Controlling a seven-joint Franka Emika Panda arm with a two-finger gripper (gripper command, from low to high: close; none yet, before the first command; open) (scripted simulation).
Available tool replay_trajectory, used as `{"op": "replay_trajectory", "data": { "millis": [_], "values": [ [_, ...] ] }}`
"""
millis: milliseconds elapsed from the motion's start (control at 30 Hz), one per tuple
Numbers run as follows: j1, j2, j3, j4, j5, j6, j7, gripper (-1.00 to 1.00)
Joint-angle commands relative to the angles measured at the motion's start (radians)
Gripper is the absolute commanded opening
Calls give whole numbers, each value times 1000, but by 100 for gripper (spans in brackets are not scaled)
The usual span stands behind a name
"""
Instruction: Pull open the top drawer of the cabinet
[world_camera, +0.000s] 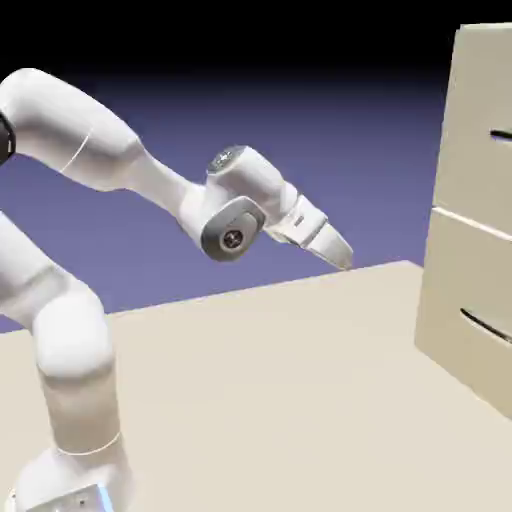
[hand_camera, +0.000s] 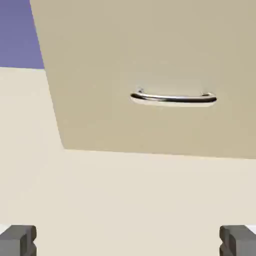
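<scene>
When going for the top drawer (world_camera: 472, 175), lift the gripper (world_camera: 341, 256) first, because of being too low now and well apart from the cabinet (world_camera: 465, 225). Look for the top drawer high up on the cabinet, right over the lower drawer (world_camera: 458, 290), near the tabletop's far corner at the exterior view's right. Fingers spread wide, with nothing in between. Best to leave them like that on the way in.

Don't get mixed up by the low handle (hand_camera: 173, 98) in the hand view: probably the wrong one to grab. Go up to the top handle (world_camera: 502, 135) instead. Tip the hand to point straight at it, then roll it to put one finger over the bar and one under. Go in slowly, to keep from bumping the drawer front. Squeeze, then pull straight back, with no twisting, or risk slipping off.

Below, a smooth, plain, pale tabletop (world_camera: 260, 390), with a long far edge running up to that corner. Behind, a blue-purple backdrop (world_camera: 350, 160), going black at the top. Bright light on the white arm (world_camera: 85, 130).
</scene>
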Motion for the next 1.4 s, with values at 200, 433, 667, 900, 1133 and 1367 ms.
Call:
{"op": "replay_trajectory", "data": {
  "millis": [200,433,667,900,1133,1367],
  "values": [
    [230,8,-223,156,-304,4,-252,100],
    [461,17,-446,311,-609,8,-504,100],
    [691,25,-669,467,-913,12,-757,100],
    [921,34,-892,623,-1218,17,-1009,100],
    [1151,42,-1115,778,-1522,21,-1261,100],
    [1382,51,-1338,934,-1827,25,-1513,100]
  ]
}}
